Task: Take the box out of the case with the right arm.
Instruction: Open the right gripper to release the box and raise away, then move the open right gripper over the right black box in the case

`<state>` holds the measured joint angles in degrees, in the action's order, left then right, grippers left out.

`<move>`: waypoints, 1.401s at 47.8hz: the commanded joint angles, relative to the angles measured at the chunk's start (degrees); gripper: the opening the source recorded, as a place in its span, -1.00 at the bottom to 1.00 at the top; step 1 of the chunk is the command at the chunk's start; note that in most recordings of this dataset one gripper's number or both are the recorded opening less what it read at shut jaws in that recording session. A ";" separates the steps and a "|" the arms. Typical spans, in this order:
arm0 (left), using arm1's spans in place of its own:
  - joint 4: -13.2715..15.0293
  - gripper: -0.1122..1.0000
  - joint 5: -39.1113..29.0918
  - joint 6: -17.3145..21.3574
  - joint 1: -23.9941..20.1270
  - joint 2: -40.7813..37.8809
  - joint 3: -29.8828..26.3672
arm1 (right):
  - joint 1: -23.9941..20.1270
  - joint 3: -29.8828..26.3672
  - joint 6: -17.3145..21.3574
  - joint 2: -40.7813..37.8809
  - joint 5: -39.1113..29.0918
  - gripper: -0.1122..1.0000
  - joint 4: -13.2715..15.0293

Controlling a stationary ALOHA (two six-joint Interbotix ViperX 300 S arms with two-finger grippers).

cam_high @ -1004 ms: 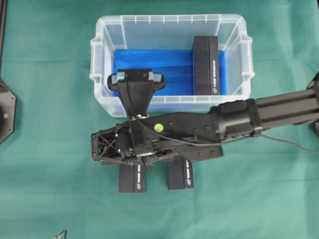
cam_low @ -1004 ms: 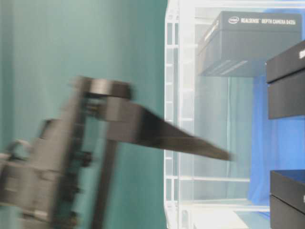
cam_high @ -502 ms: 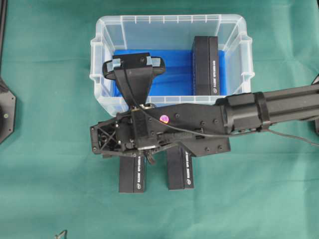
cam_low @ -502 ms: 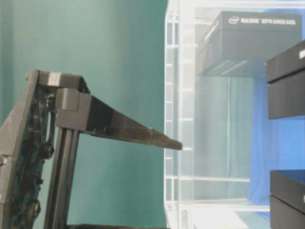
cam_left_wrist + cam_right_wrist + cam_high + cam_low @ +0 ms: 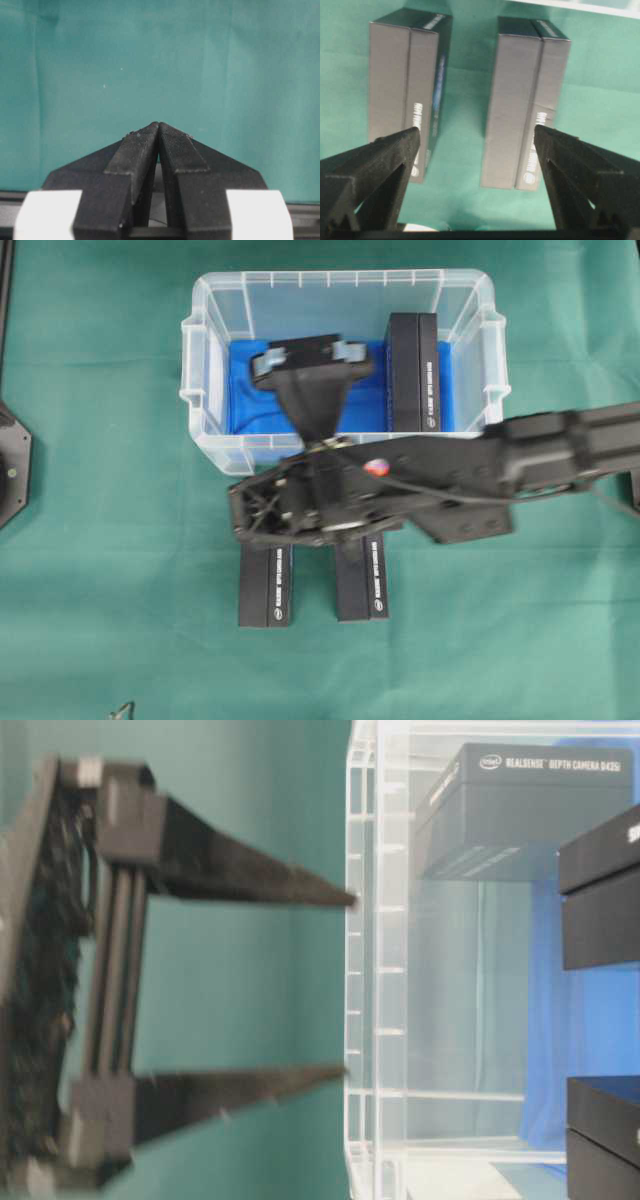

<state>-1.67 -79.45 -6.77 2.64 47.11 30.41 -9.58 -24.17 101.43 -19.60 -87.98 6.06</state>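
Right gripper [image 5: 477, 150] spread wide, empty, above two black boxes [image 5: 470, 100]; beyond it, the case's [image 5: 365, 970] box [image 5: 530, 810] reads "RealSense Depth Camera".

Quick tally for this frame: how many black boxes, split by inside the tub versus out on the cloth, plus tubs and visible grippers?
Black boxes in the clear tub: 1
Black boxes on the green cloth: 2
Clear tubs: 1
Grippers: 2, right gripper open and empty, left gripper shut
Total: 6
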 commanded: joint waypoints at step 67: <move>-0.09 -0.77 0.00 0.18 0.09 -1.41 -1.23 | -2.02 50.45 5.01 47.64 4.66 0.74 3.43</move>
<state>-1.67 -79.63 -6.68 2.55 45.88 30.41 -13.89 26.63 107.75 26.81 -83.41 8.88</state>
